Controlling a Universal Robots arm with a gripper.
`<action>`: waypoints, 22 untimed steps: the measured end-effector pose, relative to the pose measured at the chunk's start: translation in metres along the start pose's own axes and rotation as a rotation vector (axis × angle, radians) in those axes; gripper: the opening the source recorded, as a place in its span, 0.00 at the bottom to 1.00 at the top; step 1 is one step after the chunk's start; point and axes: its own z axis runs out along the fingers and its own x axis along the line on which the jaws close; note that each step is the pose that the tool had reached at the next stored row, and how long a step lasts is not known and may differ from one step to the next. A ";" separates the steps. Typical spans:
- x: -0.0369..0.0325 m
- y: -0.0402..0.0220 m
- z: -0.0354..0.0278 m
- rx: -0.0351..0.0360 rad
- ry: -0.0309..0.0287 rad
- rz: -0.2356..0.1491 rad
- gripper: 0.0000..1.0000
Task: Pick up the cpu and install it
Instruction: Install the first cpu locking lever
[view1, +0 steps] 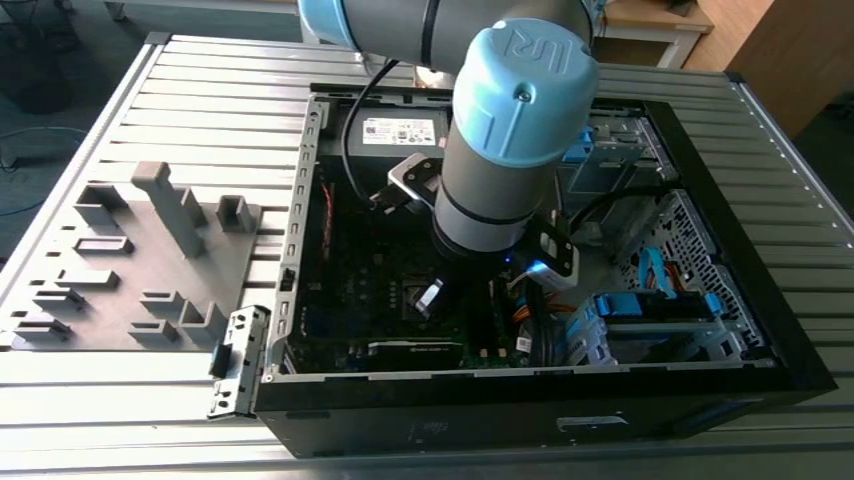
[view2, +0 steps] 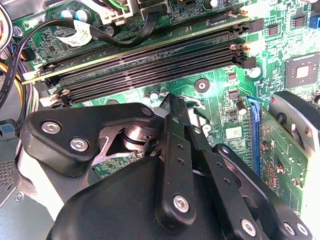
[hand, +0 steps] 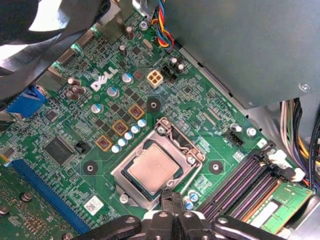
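Fingers (hand: 172, 212) look pinched together, holding nothing, just beside the cpu (hand: 153, 171), which we see seated in the motherboard (hand: 65, 150) socket. Thin, rigid, fragile; we'd grip its edges.

The arm (view1: 514, 130) reaches steeply down with its wrist nearly vertical. In both wrist views the gripper (hand: 172, 202) points downward, its black fingers (view2: 177, 150) drawn together at the tips, holding nothing.
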 end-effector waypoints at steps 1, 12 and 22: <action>0.0001 -0.0001 0.0003 0.0004 0.0002 0.000 0.11; 0.0002 -0.0009 0.0026 0.0022 0.0023 0.000 0.11; -0.0023 -0.0036 0.0059 0.0024 0.0024 0.000 0.11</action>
